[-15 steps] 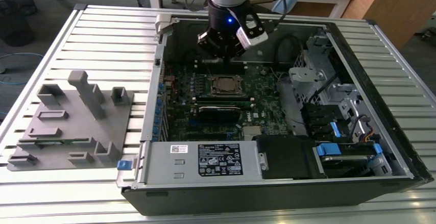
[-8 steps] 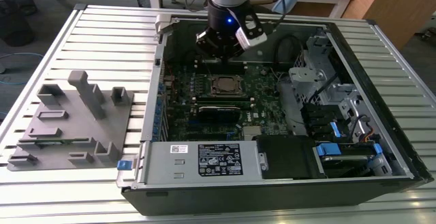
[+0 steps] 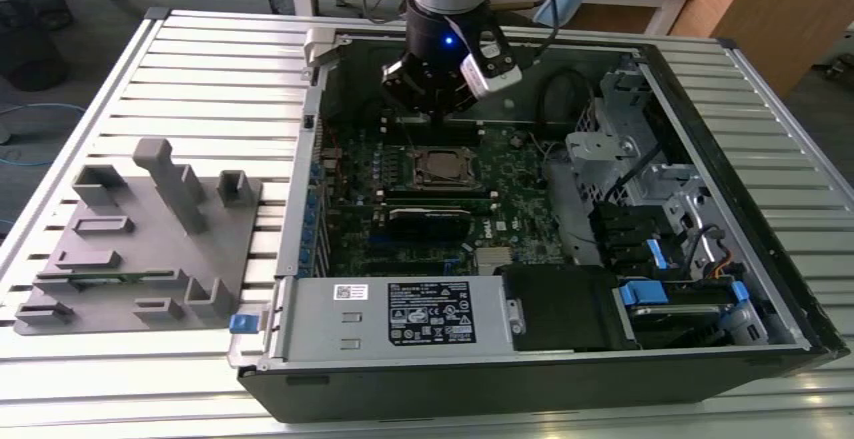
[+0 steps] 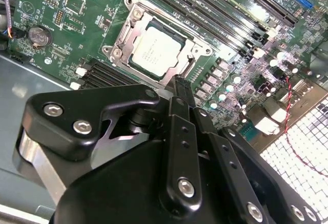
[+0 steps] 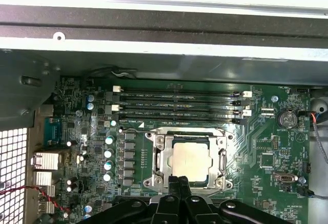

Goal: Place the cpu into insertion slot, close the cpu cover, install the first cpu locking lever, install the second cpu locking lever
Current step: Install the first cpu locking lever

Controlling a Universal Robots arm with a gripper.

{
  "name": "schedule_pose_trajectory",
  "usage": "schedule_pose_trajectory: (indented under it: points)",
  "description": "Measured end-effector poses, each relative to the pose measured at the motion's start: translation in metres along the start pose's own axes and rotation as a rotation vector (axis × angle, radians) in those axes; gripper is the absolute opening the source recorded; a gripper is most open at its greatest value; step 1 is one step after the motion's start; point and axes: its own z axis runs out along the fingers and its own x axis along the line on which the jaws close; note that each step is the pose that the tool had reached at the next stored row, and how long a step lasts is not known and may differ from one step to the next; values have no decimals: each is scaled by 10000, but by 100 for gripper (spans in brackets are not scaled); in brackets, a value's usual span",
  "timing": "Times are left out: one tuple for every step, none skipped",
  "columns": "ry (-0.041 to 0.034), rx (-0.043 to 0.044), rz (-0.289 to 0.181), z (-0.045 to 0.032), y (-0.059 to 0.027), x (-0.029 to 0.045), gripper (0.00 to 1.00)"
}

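Risk: cpu [image 5: 190, 161] lies in insertion slot [image 5: 149, 182], cpu cover [image 5: 162, 157] looks down round it, claw [image 5: 179, 182] pinched together, empty, at slot edge; we judge skewed press cld skid onto motherboard [image 5: 266, 126], scratching traces.

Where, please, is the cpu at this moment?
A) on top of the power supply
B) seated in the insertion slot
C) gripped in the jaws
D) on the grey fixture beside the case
B: in both wrist views the cpu lies flat inside the insertion slot of the green motherboard.
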Motion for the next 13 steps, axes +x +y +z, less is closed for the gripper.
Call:
schedule_pose_trajectory:
  points:
    - [1,0,0,0,0,0,11]
    - [2,0,0,0,0,0,11]
    - [1,0,1,0,0,1,11]
    - [-1,-1,0,1,0,5,11]
    - [-6,-2,0,1,0,13,11]
    - [-11,-1,-1,0,0,25,11]
    - [-20,0,-1,-1,1,40,11]
    - [-29,0,-3,-1,1,58,11]
    - [-39,1,-2,-1,2,80,11]
    - [-52,0,-2,-1,3,104,11]
    - [-67,1,-2,-1,3,129,11]
    - [-85,1,-3,-1,4,154,11]
    - [-107,2,-6,-2,6,183,11]
